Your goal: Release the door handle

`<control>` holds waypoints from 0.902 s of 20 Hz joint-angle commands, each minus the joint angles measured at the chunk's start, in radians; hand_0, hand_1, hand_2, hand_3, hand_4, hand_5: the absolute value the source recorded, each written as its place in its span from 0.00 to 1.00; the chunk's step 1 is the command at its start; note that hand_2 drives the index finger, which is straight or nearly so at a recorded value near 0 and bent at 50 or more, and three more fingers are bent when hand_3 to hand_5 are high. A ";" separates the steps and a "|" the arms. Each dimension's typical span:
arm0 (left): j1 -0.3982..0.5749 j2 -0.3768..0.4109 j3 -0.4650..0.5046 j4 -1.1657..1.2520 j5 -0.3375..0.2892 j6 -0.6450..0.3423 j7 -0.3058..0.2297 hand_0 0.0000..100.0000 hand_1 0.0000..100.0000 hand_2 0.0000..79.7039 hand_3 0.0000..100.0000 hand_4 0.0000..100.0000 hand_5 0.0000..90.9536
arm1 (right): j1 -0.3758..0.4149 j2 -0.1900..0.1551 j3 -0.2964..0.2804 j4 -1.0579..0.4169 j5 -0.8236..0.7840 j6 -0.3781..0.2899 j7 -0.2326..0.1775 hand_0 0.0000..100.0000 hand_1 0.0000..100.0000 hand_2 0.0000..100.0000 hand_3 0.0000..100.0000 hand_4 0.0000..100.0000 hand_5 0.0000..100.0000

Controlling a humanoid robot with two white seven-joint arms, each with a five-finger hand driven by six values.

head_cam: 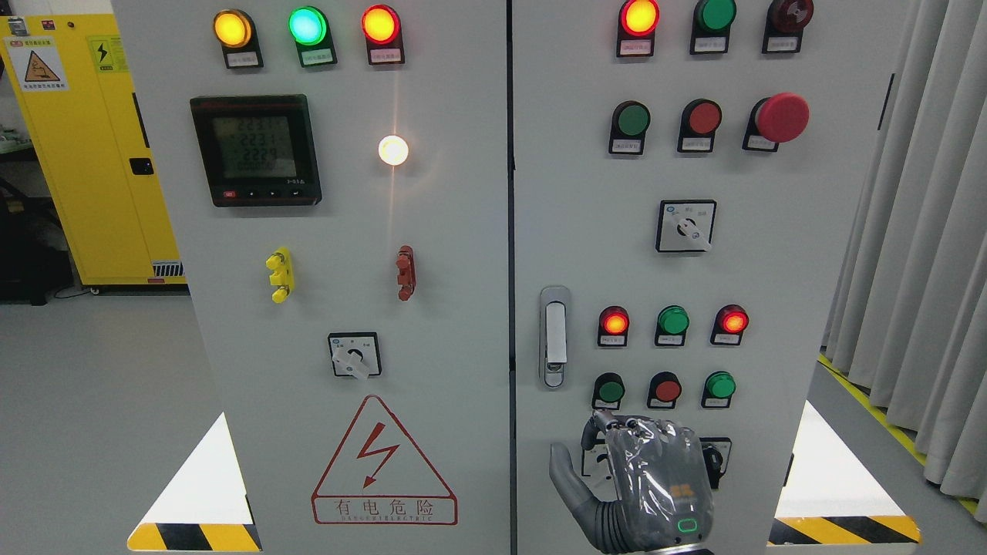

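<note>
Fingers (pixel 617 425) of the robot's right hand (pixel 644 486), a grey one wrapped in clear film, are folded over at the knuckles while the thumb juts out to the picture's left. From the head camera it closes on nothing: the hand hangs in front of the lower part of the pale grey cabinet door (pixel 771 254), its wrist coming in at the bottom edge right of the middle. The left hand does not show at all.

Up and to the left of that hand, clearly apart from it, sits the silver recessed door handle (pixel 554 336), upright in its slot beside the seam between the two doors and lying flat against the panel. Just above the fingertips are a dark green round push button (pixel 610 390) and a dark red one (pixel 666 388). Behind the hand a black-and-white rotary switch (pixel 715 460) is mostly hidden.

I'd judge the hand to be closing, not letting go. To move away well, the hand should draw straight back from the panel and downward, keeping its knuckles off those buttons and the switch, and not swing leftward toward the handle.
</note>
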 commanded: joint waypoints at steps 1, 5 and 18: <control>0.000 0.000 0.000 -0.012 0.000 0.000 0.000 0.12 0.56 0.00 0.00 0.00 0.00 | -0.014 0.000 -0.003 -0.056 0.002 -0.001 0.033 0.25 0.00 0.94 1.00 1.00 1.00; 0.000 0.000 0.000 -0.012 0.000 0.000 0.000 0.12 0.56 0.00 0.00 0.00 0.00 | -0.054 0.000 0.000 -0.055 0.027 -0.003 0.044 0.22 0.01 0.97 1.00 1.00 1.00; 0.000 0.000 0.000 -0.012 0.000 0.000 0.000 0.12 0.56 0.00 0.00 0.00 0.00 | -0.159 0.001 -0.002 0.014 0.065 0.008 0.094 0.26 0.15 0.98 1.00 1.00 1.00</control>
